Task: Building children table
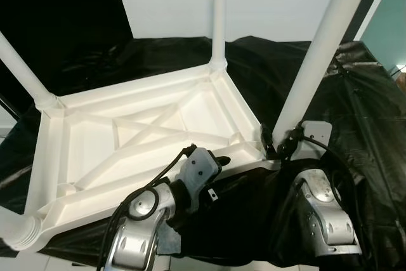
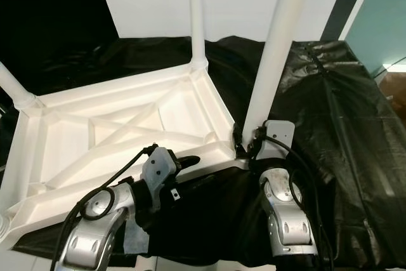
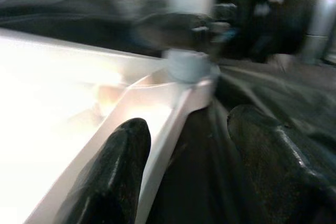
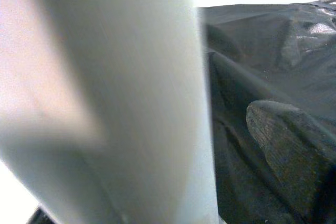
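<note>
Currently, three legs seated in upturned tabletop (image 1: 146, 128) | your right gripper (image 1: 283, 144) open around fourth leg (image 1: 320, 49) at its socket | left gripper (image 3: 184, 145) apart, straddling the rim | seating unfinished, you judge.

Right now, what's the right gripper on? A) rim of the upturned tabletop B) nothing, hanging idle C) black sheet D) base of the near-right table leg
D: the right gripper sits at the base of the near-right leg, where it meets the corner of the upturned tabletop, its jaws around the tube.
</note>
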### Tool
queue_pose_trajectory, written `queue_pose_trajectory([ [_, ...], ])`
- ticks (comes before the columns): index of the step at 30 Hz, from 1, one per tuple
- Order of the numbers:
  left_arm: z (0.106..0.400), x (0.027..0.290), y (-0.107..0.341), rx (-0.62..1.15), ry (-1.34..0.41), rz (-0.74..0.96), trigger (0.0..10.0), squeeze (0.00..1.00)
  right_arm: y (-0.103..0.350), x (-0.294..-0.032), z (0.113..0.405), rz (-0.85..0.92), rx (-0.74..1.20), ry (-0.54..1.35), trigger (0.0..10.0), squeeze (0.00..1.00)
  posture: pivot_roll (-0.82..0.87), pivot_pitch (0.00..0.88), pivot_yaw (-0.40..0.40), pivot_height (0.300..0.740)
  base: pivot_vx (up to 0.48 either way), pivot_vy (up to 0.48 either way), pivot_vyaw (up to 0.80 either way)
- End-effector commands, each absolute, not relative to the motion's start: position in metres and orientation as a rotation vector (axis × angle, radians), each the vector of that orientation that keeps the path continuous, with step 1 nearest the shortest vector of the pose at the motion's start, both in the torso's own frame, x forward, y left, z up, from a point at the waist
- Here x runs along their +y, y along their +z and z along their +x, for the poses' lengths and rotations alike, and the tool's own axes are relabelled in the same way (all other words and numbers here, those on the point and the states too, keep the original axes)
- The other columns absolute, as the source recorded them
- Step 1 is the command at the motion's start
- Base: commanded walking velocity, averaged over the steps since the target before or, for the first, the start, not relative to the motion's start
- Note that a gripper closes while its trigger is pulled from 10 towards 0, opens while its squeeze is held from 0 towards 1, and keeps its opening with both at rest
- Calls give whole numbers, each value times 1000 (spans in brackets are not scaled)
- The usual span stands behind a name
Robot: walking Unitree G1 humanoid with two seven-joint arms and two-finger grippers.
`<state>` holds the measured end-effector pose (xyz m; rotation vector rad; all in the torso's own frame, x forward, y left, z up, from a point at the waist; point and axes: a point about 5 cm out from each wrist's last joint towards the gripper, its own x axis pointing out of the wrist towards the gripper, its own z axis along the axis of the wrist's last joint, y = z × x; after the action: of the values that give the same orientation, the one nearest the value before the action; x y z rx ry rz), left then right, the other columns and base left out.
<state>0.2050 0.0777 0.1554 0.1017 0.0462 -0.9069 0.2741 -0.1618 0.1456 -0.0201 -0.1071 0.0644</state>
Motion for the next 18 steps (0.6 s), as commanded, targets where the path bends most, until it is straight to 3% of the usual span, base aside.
queue_pose_trajectory([
  [1,201,83,157,80,-838,82,10000,0,149,-168,275,-9,-122,60,10000,0,20,85,-46,740,0,0,0],
  [3,192,92,159,95,-731,95,10000,0,148,-171,278,-13,-105,75,10000,0,55,94,-80,740,0,0,0],
  [4,186,97,164,81,-645,148,10000,0,150,-172,282,-20,-100,92,10000,0,118,124,-147,740,0,0,0],
  [7,181,103,171,64,-548,203,10000,0,152,-172,287,-30,-96,111,10000,0,118,124,-147,740,0,0,0],
  [9,166,106,172,95,-475,144,10000,0,156,-174,299,-48,-93,124,10000,0,221,180,-264,740,0,0,0],
  [18,161,99,173,111,-316,25,10000,0,166,-171,319,-80,-87,250,10000,0,229,173,-336,740,0,0,0],
])
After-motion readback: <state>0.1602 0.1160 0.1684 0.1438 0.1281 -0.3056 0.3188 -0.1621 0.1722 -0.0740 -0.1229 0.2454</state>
